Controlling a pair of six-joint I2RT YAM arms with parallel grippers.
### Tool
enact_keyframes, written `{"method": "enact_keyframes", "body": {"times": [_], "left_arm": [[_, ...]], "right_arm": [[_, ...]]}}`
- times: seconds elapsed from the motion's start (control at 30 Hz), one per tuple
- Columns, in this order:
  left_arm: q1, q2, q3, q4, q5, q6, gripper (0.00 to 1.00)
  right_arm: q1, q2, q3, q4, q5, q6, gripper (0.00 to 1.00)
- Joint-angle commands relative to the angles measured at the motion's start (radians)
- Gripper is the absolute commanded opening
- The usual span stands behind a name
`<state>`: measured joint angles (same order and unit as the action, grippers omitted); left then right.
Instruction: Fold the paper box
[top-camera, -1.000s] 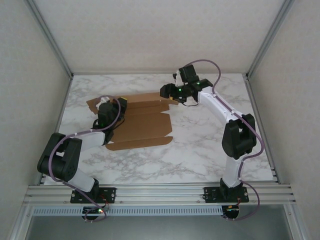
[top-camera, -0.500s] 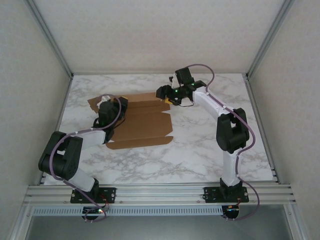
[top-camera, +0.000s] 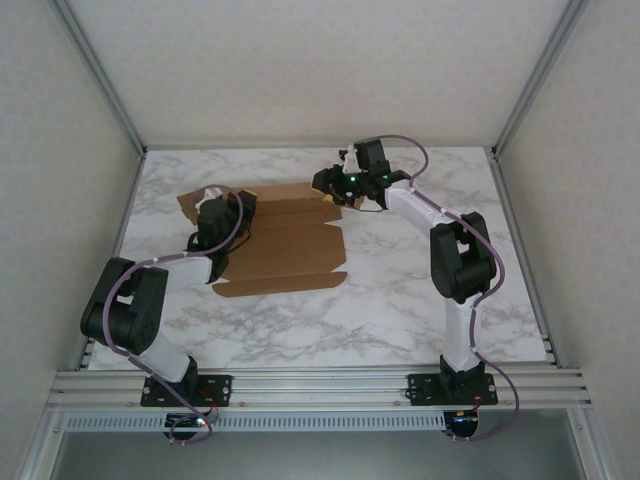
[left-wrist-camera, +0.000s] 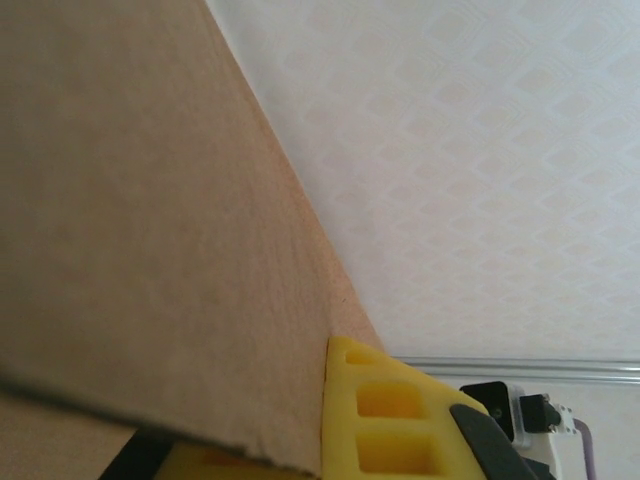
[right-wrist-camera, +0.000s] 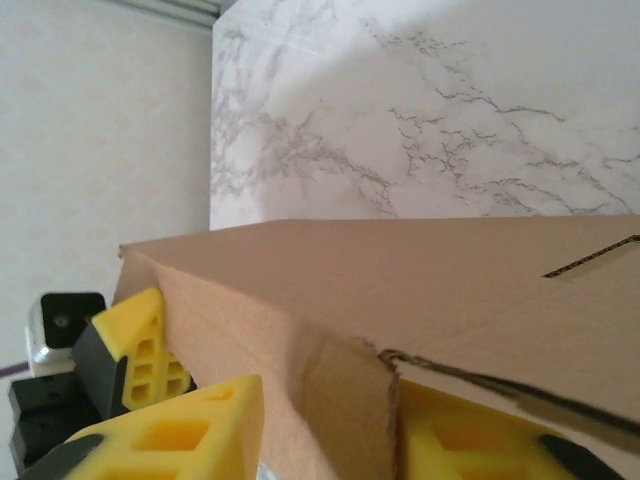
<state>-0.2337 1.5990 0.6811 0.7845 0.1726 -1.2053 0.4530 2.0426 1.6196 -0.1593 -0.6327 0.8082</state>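
Lies partly folded as a paper box (top-camera: 285, 245), left of centre on the marble table (top-camera: 400, 290), with bare room from 3 to 6 o'clock. Clamps the sheet's raised 9 o'clock flap in the left gripper (top-camera: 212, 205). Straddles the 1 o'clock corner flap with the right gripper (top-camera: 328, 190), yellow fingers (right-wrist-camera: 180, 440) on either side; cannot tell whether pinched or loose, with the back wall (top-camera: 320, 70) beyond.
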Motion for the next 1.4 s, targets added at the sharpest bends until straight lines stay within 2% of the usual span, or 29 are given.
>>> {"method": "enact_keyframes", "body": {"times": [0.0, 0.13, 0.3, 0.37, 0.43, 0.5, 0.57, 0.6, 0.73, 0.97, 1.17, 1.37], "left_arm": [[0.008, 0.028, 0.003, -0.077, 0.030, 0.009, 0.02], [0.011, 0.029, 0.008, -0.085, 0.033, 0.009, 0.02], [0.013, 0.031, 0.017, -0.106, 0.034, 0.017, 0.02], [0.014, 0.029, 0.018, -0.109, 0.033, 0.017, 0.02], [0.015, 0.032, 0.023, -0.116, 0.033, 0.016, 0.02], [0.017, 0.040, 0.034, -0.122, 0.036, 0.015, 0.02], [0.017, 0.050, 0.048, -0.129, 0.040, 0.013, 0.02], [0.017, 0.054, 0.055, -0.134, 0.041, 0.013, 0.02], [0.020, 0.065, 0.089, -0.151, 0.036, 0.019, 0.02], [0.025, 0.081, 0.112, -0.155, 0.046, 0.012, 0.02], [0.025, 0.078, 0.112, -0.159, 0.055, 0.018, 0.02], [0.025, 0.079, 0.113, -0.166, 0.071, 0.021, 0.02]], "right_arm": [[0.001, -0.006, -0.011, 0.045, -0.016, 0.003, 0.38], [-0.001, -0.061, -0.025, -0.065, 0.082, -0.101, 0.55], [-0.018, -0.153, -0.092, -0.143, 0.206, -0.194, 0.57], [-0.020, -0.196, -0.129, -0.159, 0.269, -0.233, 0.53], [-0.020, -0.234, -0.175, -0.163, 0.341, -0.253, 0.46], [-0.021, -0.274, -0.234, -0.147, 0.409, -0.260, 0.33], [-0.027, -0.297, -0.289, -0.103, 0.423, -0.257, 0.21], [-0.028, -0.297, -0.308, -0.092, 0.428, -0.257, 0.18], [-0.027, -0.259, -0.330, -0.075, 0.427, -0.254, 0.15], [-0.004, -0.135, -0.288, -0.062, 0.436, -0.272, 0.18], [0.024, -0.055, -0.243, -0.041, 0.575, -0.304, 0.20], [0.023, 0.032, -0.171, -0.063, 0.671, -0.282, 0.12]]}}
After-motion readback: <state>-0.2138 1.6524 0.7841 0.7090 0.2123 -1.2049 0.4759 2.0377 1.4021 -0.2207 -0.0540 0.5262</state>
